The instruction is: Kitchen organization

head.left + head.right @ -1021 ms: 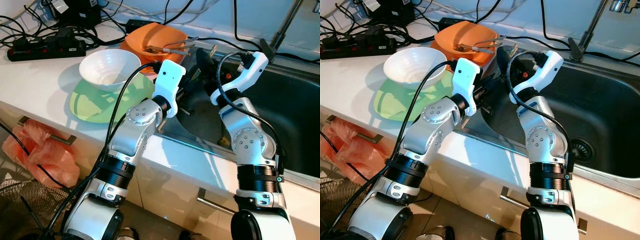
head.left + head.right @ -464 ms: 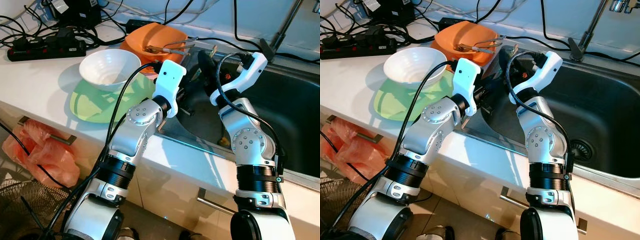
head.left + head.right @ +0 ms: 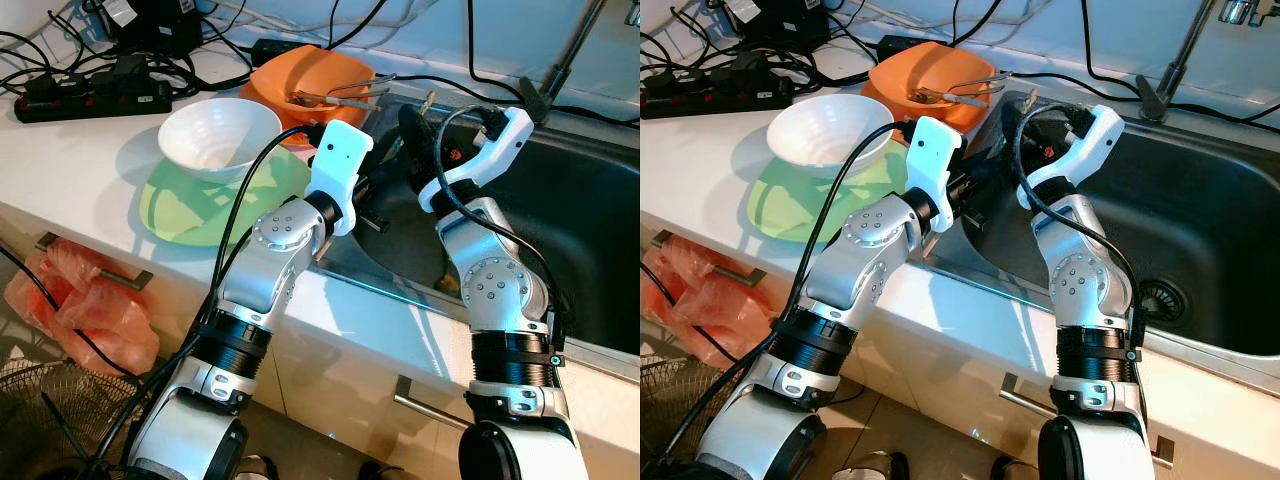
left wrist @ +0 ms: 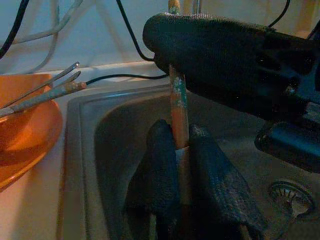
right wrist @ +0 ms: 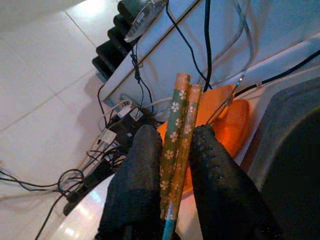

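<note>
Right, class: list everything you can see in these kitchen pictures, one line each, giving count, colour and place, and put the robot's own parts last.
White ceramic bowl: one, white, on the green plate.
Light green flat plate: one, on the white countertop, left of the sink.
Orange plastic bowl: one, behind the white bowl, utensils resting in it.
Patterned wooden chopsticks: a pair, green-brown with flowers, between the right tool's fingers.
Black power strip: one, back left of countertop, amid black cables.
Steel sink: one, grey, right side.
Orange plastic bag: one, hanging below the counter.
Left tool: black, over the sink, gripping a chopstick.
Right tool: black, over the sink.
</note>
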`<state>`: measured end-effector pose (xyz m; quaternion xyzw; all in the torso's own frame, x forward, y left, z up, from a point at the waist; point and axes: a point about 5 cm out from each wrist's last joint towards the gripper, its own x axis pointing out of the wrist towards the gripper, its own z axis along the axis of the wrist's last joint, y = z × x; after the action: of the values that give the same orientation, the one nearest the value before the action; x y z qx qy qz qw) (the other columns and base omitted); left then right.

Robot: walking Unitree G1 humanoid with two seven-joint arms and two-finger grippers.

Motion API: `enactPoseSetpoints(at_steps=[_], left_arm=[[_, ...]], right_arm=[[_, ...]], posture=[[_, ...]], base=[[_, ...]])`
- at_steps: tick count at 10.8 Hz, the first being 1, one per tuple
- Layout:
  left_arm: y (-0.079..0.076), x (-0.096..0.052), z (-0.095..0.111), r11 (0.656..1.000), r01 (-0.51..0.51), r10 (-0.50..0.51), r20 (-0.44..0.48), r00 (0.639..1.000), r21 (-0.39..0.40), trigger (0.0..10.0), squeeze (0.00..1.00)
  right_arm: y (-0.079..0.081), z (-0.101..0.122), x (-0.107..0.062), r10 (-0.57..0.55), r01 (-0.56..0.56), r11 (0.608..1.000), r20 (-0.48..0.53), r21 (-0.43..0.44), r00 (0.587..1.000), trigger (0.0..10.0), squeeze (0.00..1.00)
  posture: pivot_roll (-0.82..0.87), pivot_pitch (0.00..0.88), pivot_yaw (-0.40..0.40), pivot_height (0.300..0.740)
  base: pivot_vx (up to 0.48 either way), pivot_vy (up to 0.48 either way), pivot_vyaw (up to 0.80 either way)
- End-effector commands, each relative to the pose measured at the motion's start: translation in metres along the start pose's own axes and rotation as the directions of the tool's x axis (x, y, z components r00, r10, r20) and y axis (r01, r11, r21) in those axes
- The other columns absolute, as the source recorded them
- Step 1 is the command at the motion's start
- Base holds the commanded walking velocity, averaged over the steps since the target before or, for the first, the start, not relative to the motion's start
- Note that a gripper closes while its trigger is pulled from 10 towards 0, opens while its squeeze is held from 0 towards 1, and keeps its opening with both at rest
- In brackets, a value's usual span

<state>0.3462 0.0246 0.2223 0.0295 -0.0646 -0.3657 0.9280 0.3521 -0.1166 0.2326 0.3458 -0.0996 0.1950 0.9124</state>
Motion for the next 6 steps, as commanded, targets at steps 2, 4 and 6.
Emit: enactPoseSetpoints(at_steps=[2, 4, 6], left_arm=[[-0.0045, -0.0011, -0.0069, 1.0, 0.021, -0.021, -0.024, 0.999, 0.002, 10.0, 0.0], [-0.0034, -0.0012, -0.0067, 1.0, 0.014, -0.014, -0.021, 1.0, -0.012, 10.0, 1.0], [-0.0025, -0.0017, -0.0073, 1.0, 0.016, -0.016, -0.026, 1.0, -0.011, 10.0, 1.0]], right_arm=[[-0.0049, -0.0022, -0.0032, -0.02, 0.02, 1.0, -0.015, 0.004, 1.0, 0.0, 0.0], [-0.0052, -0.002, -0.0031, -0.02, 0.02, 1.0, -0.014, 0.008, 1.0, 0.0, 0.0], [-0.0054, -0.002, -0.0031, -0.022, 0.022, 1.0, -0.013, 0.012, 1.0, 0.0, 0.0]], posture=[[0.04, 0.103, 0.009, 0.74], [0.04, 0.102, 0.008, 0.74], [0.04, 0.102, 0.008, 0.74]], base=[[0.0, 0.0, 0.0], [0.0, 0.0, 0.0], [0.0, 0.0, 0.0]])
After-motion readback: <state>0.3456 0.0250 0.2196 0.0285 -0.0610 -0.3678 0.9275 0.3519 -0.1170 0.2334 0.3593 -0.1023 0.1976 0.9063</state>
